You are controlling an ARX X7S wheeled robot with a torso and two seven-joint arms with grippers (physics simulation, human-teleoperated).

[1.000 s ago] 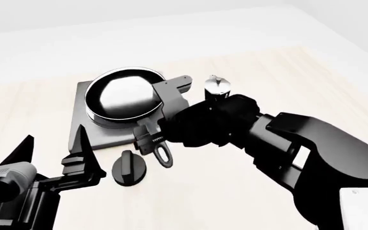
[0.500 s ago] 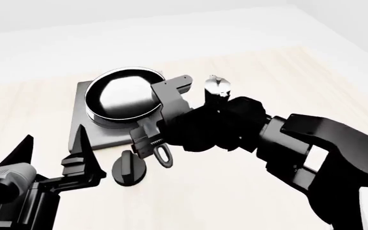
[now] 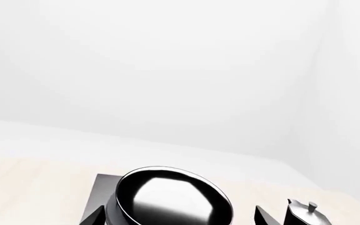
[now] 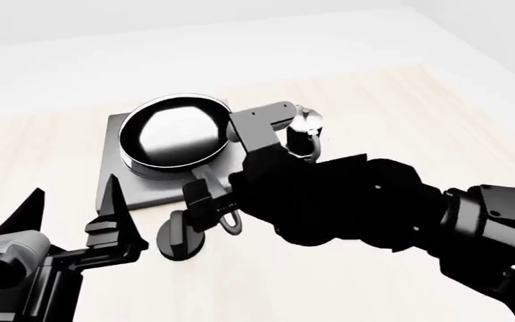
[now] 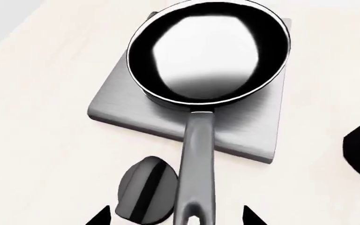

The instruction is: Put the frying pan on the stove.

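Frying pan (image 5: 208, 49) sits on the stove (image 5: 120, 105), handle running back toward the right gripper (image 5: 174, 216), whose fingers stand apart either side of the handle's loop end, not clamped; left gripper (image 4: 70, 215) open, farther off beside the stove.

In the head view the right arm (image 4: 365, 201) covers most of the frying pan's (image 4: 169, 137) handle; only its loop end and the part next to the pan show. It also hides the lower body of the moka pot (image 4: 304, 127) and the right end effector's fingertips. In the left wrist view the picture's edge cuts off the stove (image 3: 101, 197) and the pan. The right wrist view crops the knob (image 5: 146, 194) and the handle's end.
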